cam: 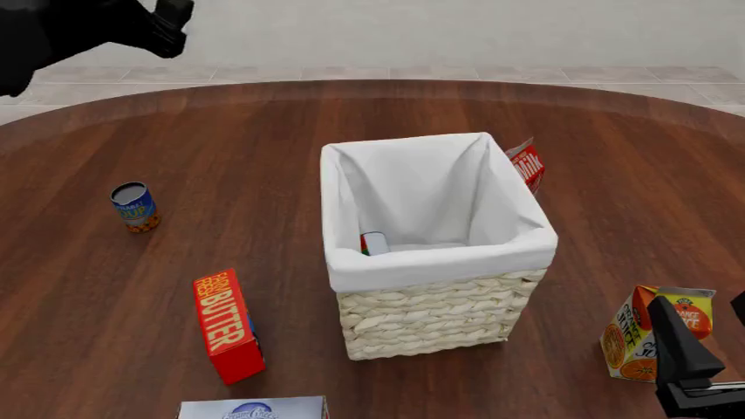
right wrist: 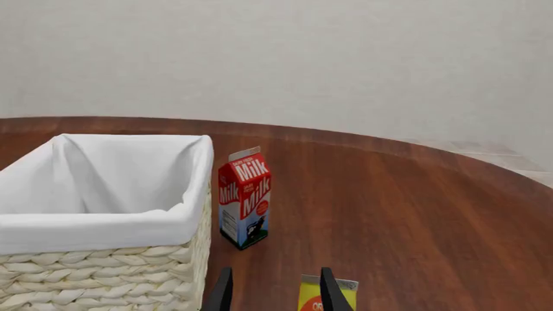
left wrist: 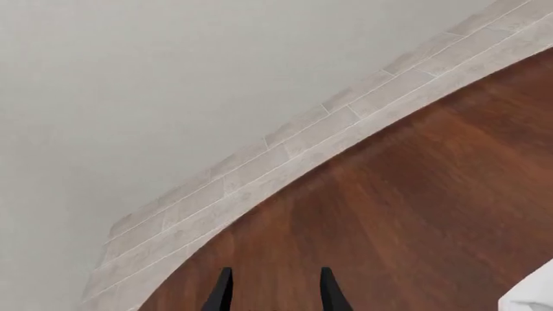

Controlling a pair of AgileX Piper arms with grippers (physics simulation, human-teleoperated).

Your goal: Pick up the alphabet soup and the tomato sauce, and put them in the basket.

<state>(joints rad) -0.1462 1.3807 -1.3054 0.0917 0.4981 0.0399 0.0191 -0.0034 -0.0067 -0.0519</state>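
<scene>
The alphabet soup (cam: 135, 206), a blue and orange can, stands upright on the table's left side. Of the tomato sauce (cam: 372, 243) only a red and green sliver shows, low inside the basket (cam: 437, 314) against its near wall. The cream wicker basket (right wrist: 103, 265) with white lining stands mid-table. High over the far left edge, well away from the soup, my left gripper (cam: 174, 17) (left wrist: 276, 295) is open and holds nothing. My right gripper (right wrist: 274, 295) (cam: 699, 305) is open at the near right, beside the basket.
A red butter box (cam: 227, 325) lies left of the basket. A milk carton (right wrist: 245, 197) (cam: 528, 164) stands behind the basket's right corner. An orange juice carton (cam: 643, 336) (right wrist: 327, 295) sits just under my right gripper. A pale box (cam: 253, 408) lies at the near edge.
</scene>
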